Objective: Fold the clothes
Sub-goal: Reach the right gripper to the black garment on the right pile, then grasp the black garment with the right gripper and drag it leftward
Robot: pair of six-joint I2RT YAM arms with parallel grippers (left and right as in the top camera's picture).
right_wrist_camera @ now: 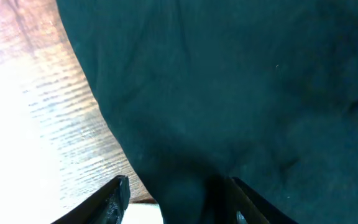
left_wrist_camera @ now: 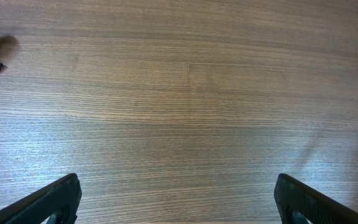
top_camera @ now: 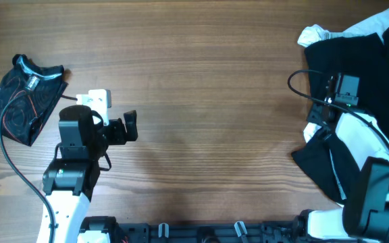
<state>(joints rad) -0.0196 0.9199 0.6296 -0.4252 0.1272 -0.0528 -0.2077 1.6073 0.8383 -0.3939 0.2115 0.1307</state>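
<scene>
The right pincer (right_wrist_camera: 178,186) stood half closed over the black shirt (right_wrist_camera: 241,93), with a ridge of the dark cloth rising between its jaws. Whether it had truly pinched that ridge or only straddled it, I cannot tell. The left pincer (left_wrist_camera: 178,180) was released, its jaws wide apart over the bare counter (left_wrist_camera: 185,93) and holding nothing.

Outward from the right pincer, the shirt lay heaped at the right end of the counter, its lower part trailing toward the near edge under the arm. A white cloth (top_camera: 316,32) showed at the heap's far left corner. Well apart, at the far left, a black red-lined top (top_camera: 22,98) lay folded.

The step in hand looked like drawing the shirt out onto open wood to spread it. To do that well, the pincer should take only one layer near an edge, lift enough to free it from the heap, and drag toward the middle without catching the white cloth.

The right wrist view alone showed the cloth between the jaws and the shirt's edge against the wood. Only the overhead view showed the heap's extent and the folded top, of which the left wrist view caught just a dark scrap in its corner.
</scene>
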